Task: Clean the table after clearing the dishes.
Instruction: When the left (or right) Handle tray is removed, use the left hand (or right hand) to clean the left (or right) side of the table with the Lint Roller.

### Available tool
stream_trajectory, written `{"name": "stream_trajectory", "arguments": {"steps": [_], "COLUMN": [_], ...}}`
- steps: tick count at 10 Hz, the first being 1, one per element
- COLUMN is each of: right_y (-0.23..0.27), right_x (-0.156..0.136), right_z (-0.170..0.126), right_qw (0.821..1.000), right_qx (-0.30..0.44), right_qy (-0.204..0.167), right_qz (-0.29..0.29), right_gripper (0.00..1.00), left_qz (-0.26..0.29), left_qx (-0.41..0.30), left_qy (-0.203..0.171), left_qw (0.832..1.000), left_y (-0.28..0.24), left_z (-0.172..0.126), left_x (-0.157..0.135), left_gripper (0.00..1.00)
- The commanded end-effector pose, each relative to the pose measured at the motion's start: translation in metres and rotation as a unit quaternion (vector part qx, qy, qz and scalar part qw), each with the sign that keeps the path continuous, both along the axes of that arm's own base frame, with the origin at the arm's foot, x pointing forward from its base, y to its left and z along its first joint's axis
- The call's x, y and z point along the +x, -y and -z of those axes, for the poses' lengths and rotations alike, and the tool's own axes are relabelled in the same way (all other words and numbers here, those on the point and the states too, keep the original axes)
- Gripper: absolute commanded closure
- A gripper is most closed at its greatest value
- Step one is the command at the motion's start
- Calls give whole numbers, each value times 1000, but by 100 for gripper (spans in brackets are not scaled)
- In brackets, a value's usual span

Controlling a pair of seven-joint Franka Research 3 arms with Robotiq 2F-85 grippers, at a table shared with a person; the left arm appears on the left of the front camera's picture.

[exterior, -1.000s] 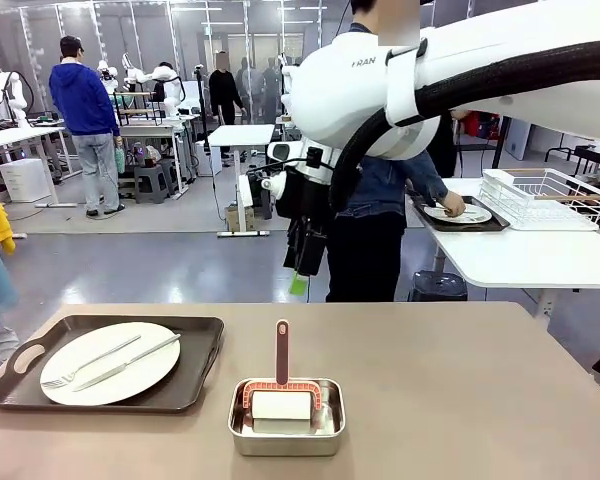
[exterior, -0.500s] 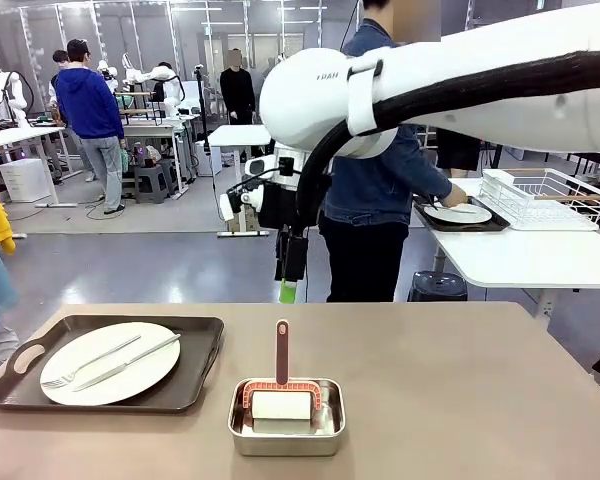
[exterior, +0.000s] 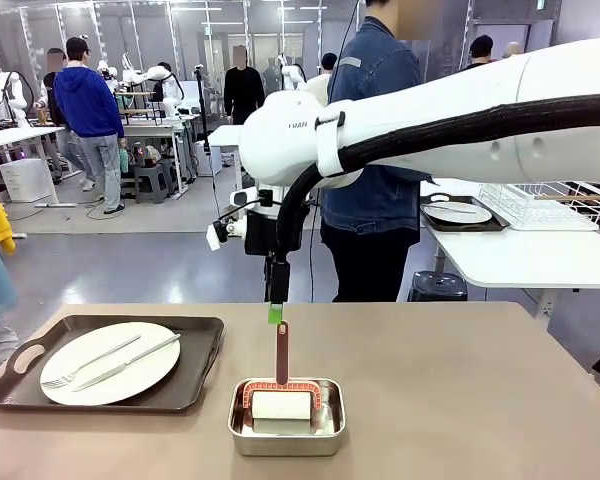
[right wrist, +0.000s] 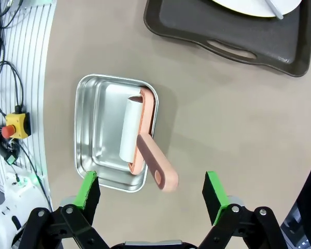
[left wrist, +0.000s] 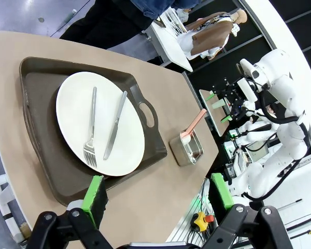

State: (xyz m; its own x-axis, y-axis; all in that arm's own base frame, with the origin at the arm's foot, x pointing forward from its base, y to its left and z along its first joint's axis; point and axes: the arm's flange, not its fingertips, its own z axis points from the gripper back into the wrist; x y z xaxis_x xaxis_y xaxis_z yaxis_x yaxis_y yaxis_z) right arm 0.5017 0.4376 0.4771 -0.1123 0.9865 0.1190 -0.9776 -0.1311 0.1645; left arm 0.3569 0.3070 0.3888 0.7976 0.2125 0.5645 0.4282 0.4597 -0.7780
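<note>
On the left of the beige table (exterior: 460,390) a white plate (exterior: 110,362) with fork and knife lies on a dark tray (exterior: 195,372). My right gripper (exterior: 276,312) hangs open just above the upright pink handle of a cleaning roller (exterior: 282,352). In the right wrist view the handle (right wrist: 156,165) lies between the spread fingers of the gripper (right wrist: 151,191) without touching them. My left gripper (left wrist: 158,193) is open above the table's edge and looks over the plate (left wrist: 100,122) and the tray (left wrist: 46,155). A second plate (exterior: 457,213) rests on a tray on the white side table.
The roller sits in a small square steel pan (exterior: 286,428) near the front middle of the table. A person in a denim jacket (exterior: 380,150) stands at the far edge beside the white table with a wire rack (exterior: 540,197). Other people stand far behind.
My right arm has moved a little left and down, bringing its gripper from slightly higher up to just over the roller handle. The person has moved away from the white table's tray.
</note>
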Motion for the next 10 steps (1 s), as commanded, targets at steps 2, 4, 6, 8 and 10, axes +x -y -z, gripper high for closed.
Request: {"name": "stream_trajectory", "arguments": {"steps": [2,4,6,8,10], "right_y": [-8,-5,-2,3,11], "right_x": [-2,-4,-5,-3,1], "right_z": [14,30,39,49,58], "right_qw": [1000,1000,999,999,999], "right_qx": [-12,-11,-11,-12,-11], "right_qy": [-10,-21,-31,-39,-49], "right_qz": [9,8,1,-1,-2], "right_gripper": [0,0,0,0,0], "left_qz": [0,0,0,0,0], "left_qx": [2,2,2,2,2], "left_qy": [0,0,0,0,0], "left_qw": [1000,1000,1000,1000,1000], "left_y": [-2,-2,-2,-2,-2], "left_z": [-1,-1,-1,-1,-1], "left_x": [-3,-3,-3,-3,-3], "left_gripper": [0,0,0,0,0]}}
